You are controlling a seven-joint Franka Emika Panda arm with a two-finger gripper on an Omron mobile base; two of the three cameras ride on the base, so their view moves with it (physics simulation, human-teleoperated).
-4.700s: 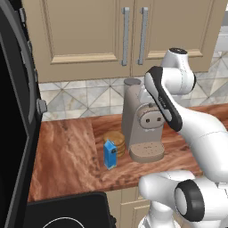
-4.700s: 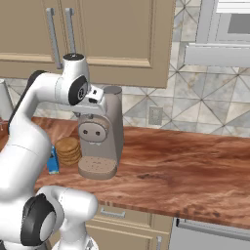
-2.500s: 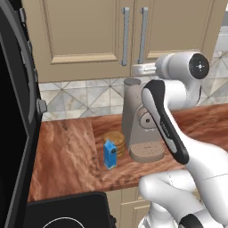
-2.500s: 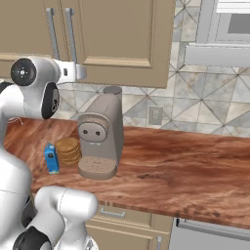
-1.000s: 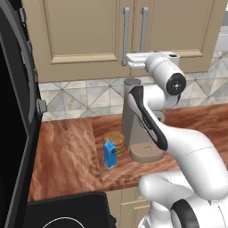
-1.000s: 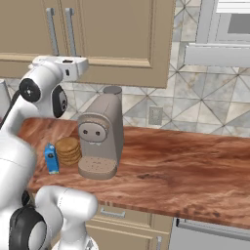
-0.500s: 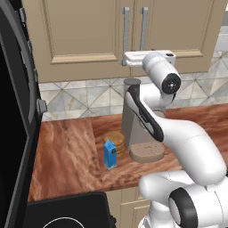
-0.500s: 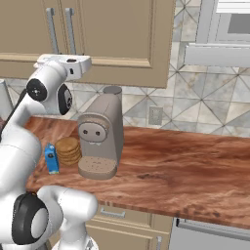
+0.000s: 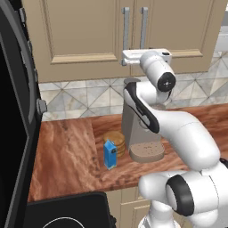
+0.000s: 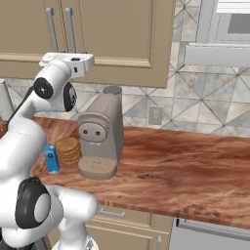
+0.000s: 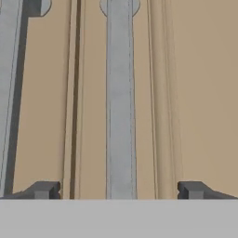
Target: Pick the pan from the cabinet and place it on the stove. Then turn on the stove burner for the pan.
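Jaws stand wide: your gripper (image 11: 119, 189) faces the cabinet (image 11: 195, 93), holding nothing, with one silver bar handle (image 11: 120, 102) centred between the fingertips, running from 12 to 6 o'clock. Both doors look closed. At 6 o'clock beneath the hand stands a coffee machine (image 9: 136, 129).

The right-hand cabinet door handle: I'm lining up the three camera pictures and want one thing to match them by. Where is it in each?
Left base view: right-hand cabinet door handle, top centre, above the open gripper.
Right base view: the same handle, upper left, above the white hand.
Hand view: the handle runs vertically, centred between the two fingertips.
Shared landmark: the twin left door handle beside it, across the door seam.
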